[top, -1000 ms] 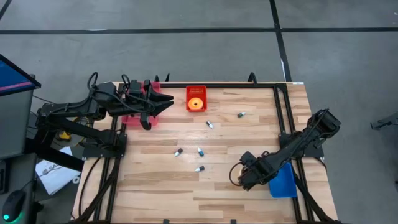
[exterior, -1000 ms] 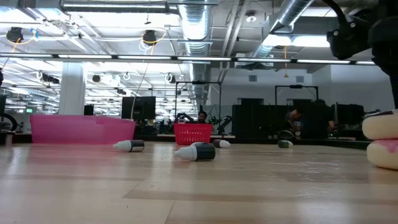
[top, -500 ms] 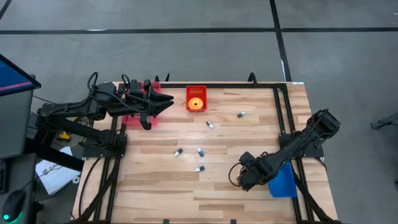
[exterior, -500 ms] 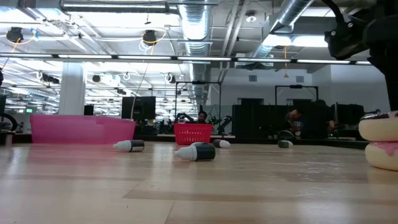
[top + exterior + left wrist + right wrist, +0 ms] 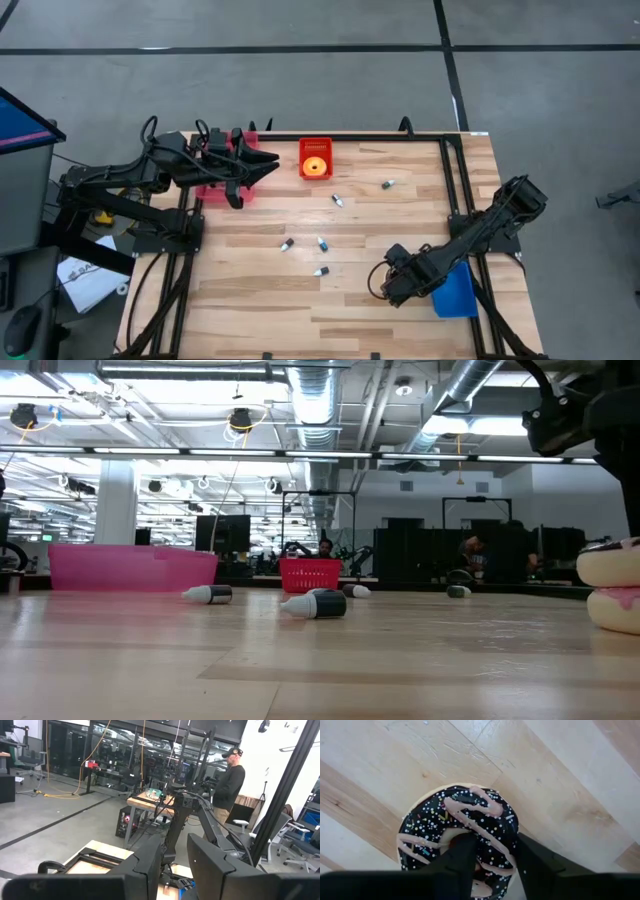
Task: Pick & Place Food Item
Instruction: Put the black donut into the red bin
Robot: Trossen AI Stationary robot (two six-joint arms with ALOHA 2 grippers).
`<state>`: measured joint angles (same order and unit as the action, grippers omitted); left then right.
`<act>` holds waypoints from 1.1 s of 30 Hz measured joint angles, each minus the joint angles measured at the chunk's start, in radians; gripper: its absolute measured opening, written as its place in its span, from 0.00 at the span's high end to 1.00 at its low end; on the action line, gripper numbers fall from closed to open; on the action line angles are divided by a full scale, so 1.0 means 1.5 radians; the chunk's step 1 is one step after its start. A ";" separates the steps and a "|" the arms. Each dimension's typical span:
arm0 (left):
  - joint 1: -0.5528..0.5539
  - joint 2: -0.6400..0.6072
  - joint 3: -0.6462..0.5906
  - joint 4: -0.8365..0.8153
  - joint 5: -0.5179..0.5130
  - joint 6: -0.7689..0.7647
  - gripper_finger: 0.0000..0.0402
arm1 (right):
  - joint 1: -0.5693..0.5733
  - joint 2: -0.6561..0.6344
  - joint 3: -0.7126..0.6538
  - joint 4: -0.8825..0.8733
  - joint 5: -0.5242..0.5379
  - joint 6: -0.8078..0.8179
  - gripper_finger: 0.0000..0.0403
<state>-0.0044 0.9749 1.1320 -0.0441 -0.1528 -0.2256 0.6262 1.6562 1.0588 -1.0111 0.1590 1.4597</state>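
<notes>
The right gripper [image 5: 490, 865] sits low over the table [image 5: 260, 300] in the lower right of the high view, next to a blue tray [image 5: 458, 292]. In the right wrist view its two fingers [image 5: 462, 855] straddle a chocolate-glazed donut [image 5: 455, 827] with pink drizzle and sprinkles: one finger stands in the donut's hole, the other against its outer rim, so the fingers bracket one side of the ring. The donut lies on top of another donut.

In the low view, two stacked donuts [image 5: 612, 592] show at the right edge. Small bottles [image 5: 321, 243] lie scattered about the table's middle.

Farther back, at the top centre of the high view, a red basket [image 5: 315, 158] holds an orange-glazed donut [image 5: 315, 167]. The left gripper [image 5: 268, 166] waits at the upper left, over a pink bin [image 5: 213, 191]; its fingers [image 5: 150, 862] stand narrowly apart and hold nothing. A person [image 5: 231, 780] stands in the room beyond.
</notes>
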 joint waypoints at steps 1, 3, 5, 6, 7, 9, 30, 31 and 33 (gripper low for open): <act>0.000 0.000 0.000 0.000 0.000 0.000 0.77 | 0.000 0.000 0.000 0.000 0.000 0.001 0.71; 0.000 0.000 0.000 0.000 0.000 0.000 0.77 | 0.000 0.000 0.000 0.000 0.000 0.009 0.71; 0.000 0.000 0.000 0.000 0.000 0.000 0.77 | 0.001 -0.002 0.000 0.001 0.000 0.014 0.71; 0.000 0.000 0.000 0.000 0.000 0.000 0.77 | 0.001 -0.004 0.000 0.002 0.000 0.019 0.70; 0.000 0.000 0.000 0.000 0.000 0.000 0.77 | 0.001 -0.008 0.000 0.002 -0.001 0.022 0.70; 0.000 0.000 0.000 0.000 0.000 0.000 0.77 | 0.001 -0.018 0.000 0.002 0.000 0.029 0.70; 0.000 0.000 0.000 -0.110 -0.042 0.007 0.77 | -0.196 -0.115 0.056 0.063 0.123 -0.134 0.70; 0.000 -0.002 0.000 -0.128 -0.042 0.006 0.77 | -0.220 -0.115 0.059 0.075 0.124 -0.163 0.70; 0.000 -0.005 0.000 -0.160 -0.044 0.005 0.77 | -0.269 -0.115 0.070 0.096 0.125 -0.222 0.70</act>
<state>-0.0044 0.9678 1.1325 -0.2847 -0.2186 -0.2189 0.2234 1.4841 1.1639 -0.8676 0.3462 1.1263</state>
